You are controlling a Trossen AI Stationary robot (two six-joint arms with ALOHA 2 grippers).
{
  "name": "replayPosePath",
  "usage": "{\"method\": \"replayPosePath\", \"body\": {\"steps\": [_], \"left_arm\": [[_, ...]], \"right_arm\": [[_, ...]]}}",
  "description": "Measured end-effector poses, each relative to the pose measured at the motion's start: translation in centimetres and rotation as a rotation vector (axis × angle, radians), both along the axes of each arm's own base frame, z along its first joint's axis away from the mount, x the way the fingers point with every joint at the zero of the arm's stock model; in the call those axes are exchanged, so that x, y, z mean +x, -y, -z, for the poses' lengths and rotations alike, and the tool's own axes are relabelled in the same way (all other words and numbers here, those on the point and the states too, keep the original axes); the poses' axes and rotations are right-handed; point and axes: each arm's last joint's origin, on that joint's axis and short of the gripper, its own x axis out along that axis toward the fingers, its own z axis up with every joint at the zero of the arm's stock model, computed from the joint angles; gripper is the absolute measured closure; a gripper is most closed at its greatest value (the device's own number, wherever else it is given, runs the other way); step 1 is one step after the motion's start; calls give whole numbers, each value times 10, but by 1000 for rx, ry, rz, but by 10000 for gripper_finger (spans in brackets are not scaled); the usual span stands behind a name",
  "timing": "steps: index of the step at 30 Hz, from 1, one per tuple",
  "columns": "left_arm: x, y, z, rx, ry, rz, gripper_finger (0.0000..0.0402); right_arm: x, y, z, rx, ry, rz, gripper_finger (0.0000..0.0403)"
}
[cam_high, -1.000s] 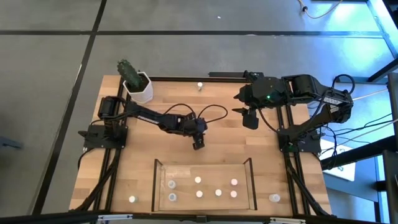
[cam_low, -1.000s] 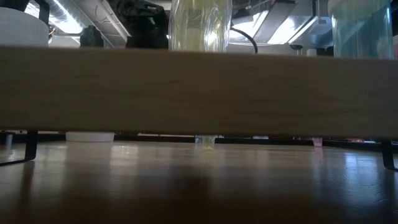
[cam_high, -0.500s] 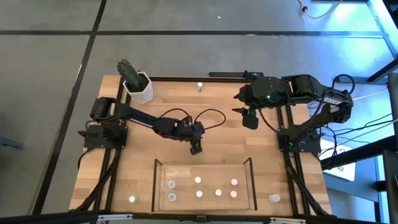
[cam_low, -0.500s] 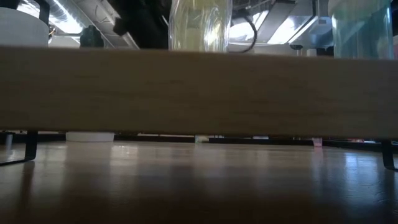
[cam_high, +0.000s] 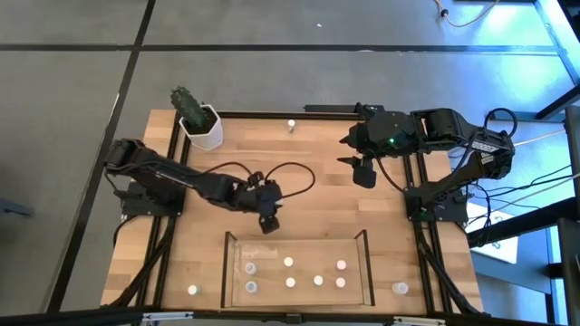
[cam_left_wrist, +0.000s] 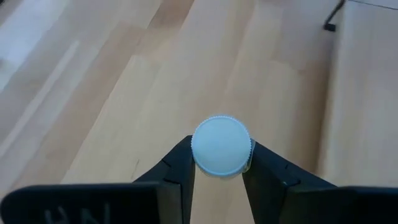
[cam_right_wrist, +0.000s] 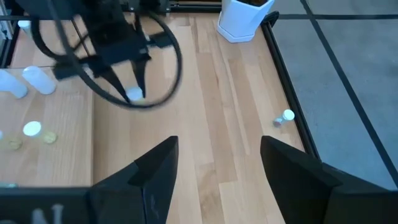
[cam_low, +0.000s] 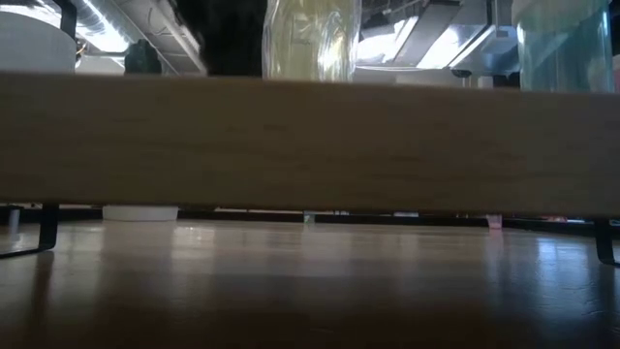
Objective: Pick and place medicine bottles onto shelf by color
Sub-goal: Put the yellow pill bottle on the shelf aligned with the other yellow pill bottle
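we see a white-capped bottle [cam_left_wrist: 221, 146] pinched between the left claw's [cam_high: 268, 220] fingers [cam_left_wrist: 176, 168], above the desk [cam_high: 317, 195] just beside the shelf's [cam_high: 366, 263] far wall. seven bottles stand inside the shelf. the right claw [cam_high: 362, 171] hangs wide open and empty over the desk's right side.

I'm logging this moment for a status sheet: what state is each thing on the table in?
Left pincer: shut on a white-capped bottle, above the table near the shelf's far wall.
Right pincer: open, empty, waiting over the table's right side.
Shelf: on the table, seven bottles standing inside.
Loose bottles: one at the far edge, two beside the shelf.
Cactus pot: upright at the far left corner.
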Motion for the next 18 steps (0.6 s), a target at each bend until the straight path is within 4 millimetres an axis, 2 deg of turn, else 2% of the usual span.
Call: {"method": "replayPosePath", "body": {"steps": [9,18], "left_arm": [[-23,26,-27,-29,79,83,302],[-32,46,-30,1,79,186,302]], "right_arm": [[0,0,0,0,0,0,173],[0,0,0,0,1,0,173]]}}
